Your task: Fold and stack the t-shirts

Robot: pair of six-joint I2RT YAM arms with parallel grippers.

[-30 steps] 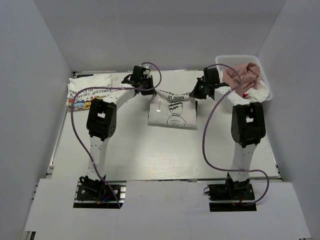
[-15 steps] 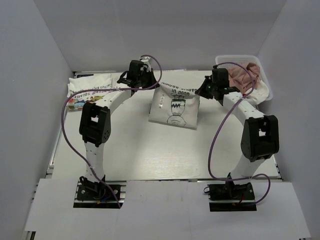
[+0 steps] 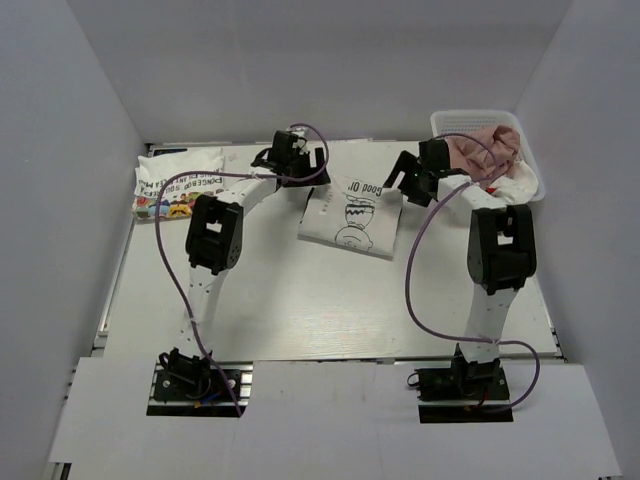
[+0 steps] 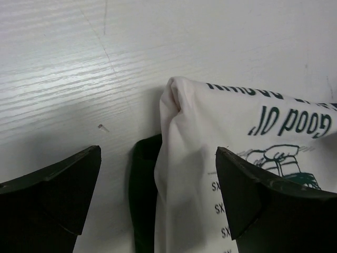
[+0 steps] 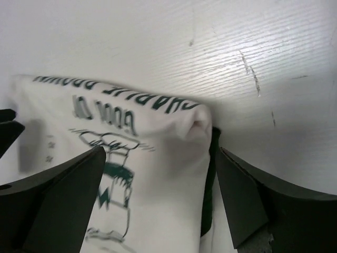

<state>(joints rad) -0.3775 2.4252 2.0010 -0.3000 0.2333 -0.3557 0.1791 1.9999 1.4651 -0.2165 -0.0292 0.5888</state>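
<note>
Left gripper [image 4: 157, 158] spread wide, folded t-shirt [image 4: 195, 158] lettered "Good"

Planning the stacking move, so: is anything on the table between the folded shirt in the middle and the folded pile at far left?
No loose object: the table between the folded shirt and the pile is bare. Only the left arm arches over that gap, its open left gripper at the shirt's corner.
</note>
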